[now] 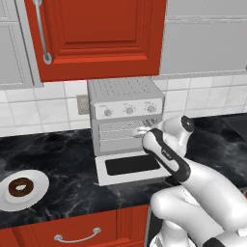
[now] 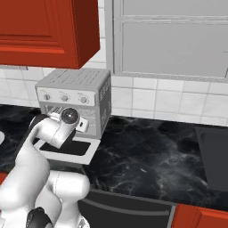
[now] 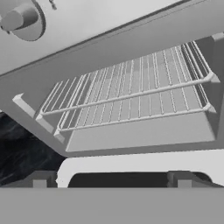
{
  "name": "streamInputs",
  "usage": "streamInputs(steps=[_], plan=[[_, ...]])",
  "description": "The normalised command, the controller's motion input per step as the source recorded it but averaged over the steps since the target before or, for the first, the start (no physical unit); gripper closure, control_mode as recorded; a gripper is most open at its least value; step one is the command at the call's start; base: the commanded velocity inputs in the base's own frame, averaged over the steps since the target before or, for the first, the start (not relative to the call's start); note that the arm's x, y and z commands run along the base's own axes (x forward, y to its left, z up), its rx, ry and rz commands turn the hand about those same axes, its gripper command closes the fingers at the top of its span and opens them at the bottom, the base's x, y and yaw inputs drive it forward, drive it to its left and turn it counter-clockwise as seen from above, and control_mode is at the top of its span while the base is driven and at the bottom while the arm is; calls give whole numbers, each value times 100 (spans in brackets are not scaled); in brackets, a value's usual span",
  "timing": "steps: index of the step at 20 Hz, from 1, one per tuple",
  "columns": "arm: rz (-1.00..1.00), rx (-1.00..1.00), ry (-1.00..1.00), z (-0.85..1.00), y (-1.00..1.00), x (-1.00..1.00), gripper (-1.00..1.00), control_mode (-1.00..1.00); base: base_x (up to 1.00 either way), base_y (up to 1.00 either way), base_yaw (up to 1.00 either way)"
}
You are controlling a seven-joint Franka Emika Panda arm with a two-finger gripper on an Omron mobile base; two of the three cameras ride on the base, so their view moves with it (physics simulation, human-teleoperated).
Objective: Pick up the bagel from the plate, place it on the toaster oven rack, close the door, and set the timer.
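One wide-spread claw (image 3: 111, 179) faces the silver wire toaster oven rack (image 3: 131, 94).

The dark brown bagel (image 1: 20, 186) lies flat on the white plate (image 1: 38, 193), well left of the gripper (image 1: 140, 130). The wire toaster oven rack (image 3: 131, 98) sits just ahead; the door (image 1: 131, 166) lies open below.

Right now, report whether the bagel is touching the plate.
Touching. The left base view shows the bagel lying flat on the plate, inside its white rim, with no gap beneath.
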Motion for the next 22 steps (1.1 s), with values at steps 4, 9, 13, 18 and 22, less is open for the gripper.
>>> streamInputs(steps=[4,9,13,18,22], plan=[[0,7,9,-17,0,30,-100,-100,0,0,0],[0,5,6,-24,0,23,-100,-100,0,0,0],[0,2,-3,-24,0,9,-100,-100,0,0,0],[0,0,-4,-24,0,12,-100,-100,0,0,0],[0,0,-5,-15,0,20,-100,-100,0,0,0]])
